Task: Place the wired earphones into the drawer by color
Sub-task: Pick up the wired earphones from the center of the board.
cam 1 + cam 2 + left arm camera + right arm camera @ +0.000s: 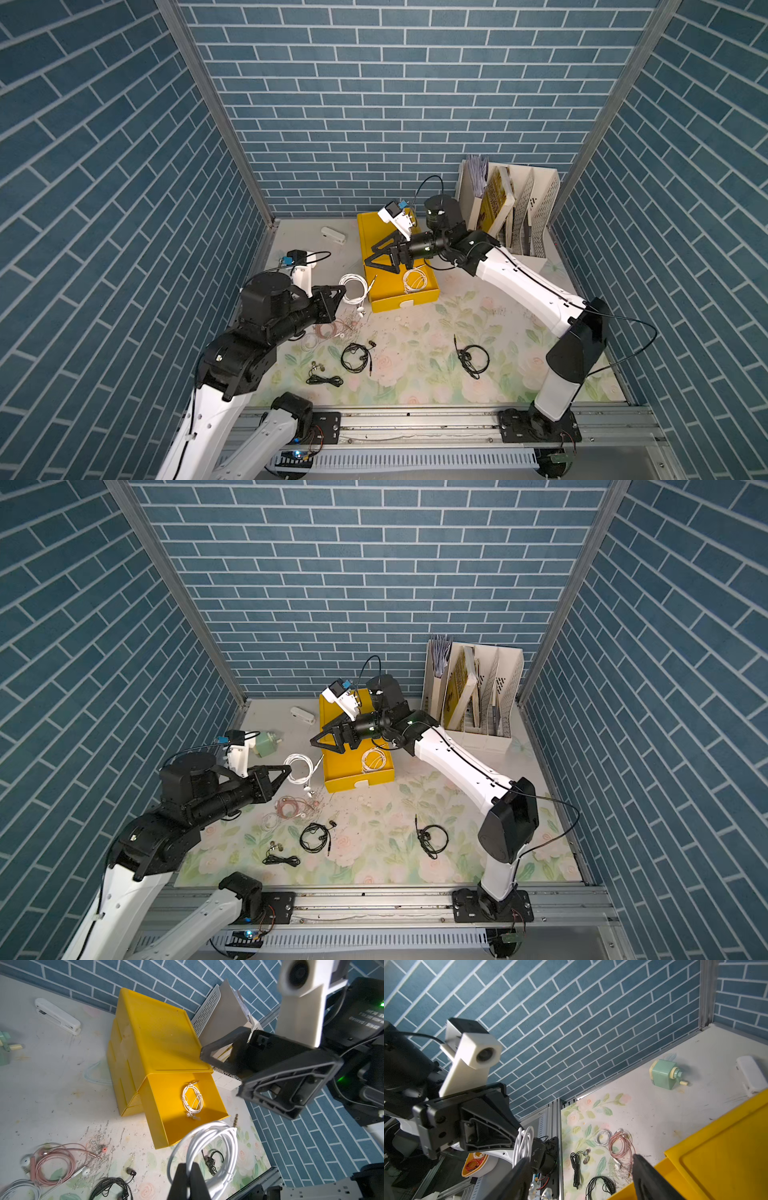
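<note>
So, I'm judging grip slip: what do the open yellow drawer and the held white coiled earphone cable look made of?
The open yellow drawer: likely moulded plastic, smooth, semi-glossy, thin walls. The white coiled earphone cable in the left gripper: rubbery-looking sheath, smooth, soft sheen.

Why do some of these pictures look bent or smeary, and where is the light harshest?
In both top views the brick walls splay outward, a wide-lens bend. In the left wrist view the left gripper's near fingertips are smeared, and the open drawer holds a bright patch beside shadow. In the right wrist view the right gripper's near fingers are soft, the pencil sharpener crisp.
</note>
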You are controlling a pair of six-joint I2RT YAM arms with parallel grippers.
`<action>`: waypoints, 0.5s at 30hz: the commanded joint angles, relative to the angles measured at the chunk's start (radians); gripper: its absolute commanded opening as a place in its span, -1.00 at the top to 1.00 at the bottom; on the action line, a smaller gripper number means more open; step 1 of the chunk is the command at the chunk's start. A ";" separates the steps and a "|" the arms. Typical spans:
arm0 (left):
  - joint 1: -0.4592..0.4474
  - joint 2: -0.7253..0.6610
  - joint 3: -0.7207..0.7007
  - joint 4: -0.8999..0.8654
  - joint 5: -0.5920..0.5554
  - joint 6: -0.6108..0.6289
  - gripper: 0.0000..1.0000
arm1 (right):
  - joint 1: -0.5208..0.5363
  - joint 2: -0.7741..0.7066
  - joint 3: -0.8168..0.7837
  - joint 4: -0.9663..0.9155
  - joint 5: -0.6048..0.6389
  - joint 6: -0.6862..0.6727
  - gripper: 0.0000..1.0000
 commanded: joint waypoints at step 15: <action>0.004 0.016 -0.045 0.059 0.009 0.030 1.00 | 0.039 -0.094 -0.075 0.011 -0.066 -0.057 -0.48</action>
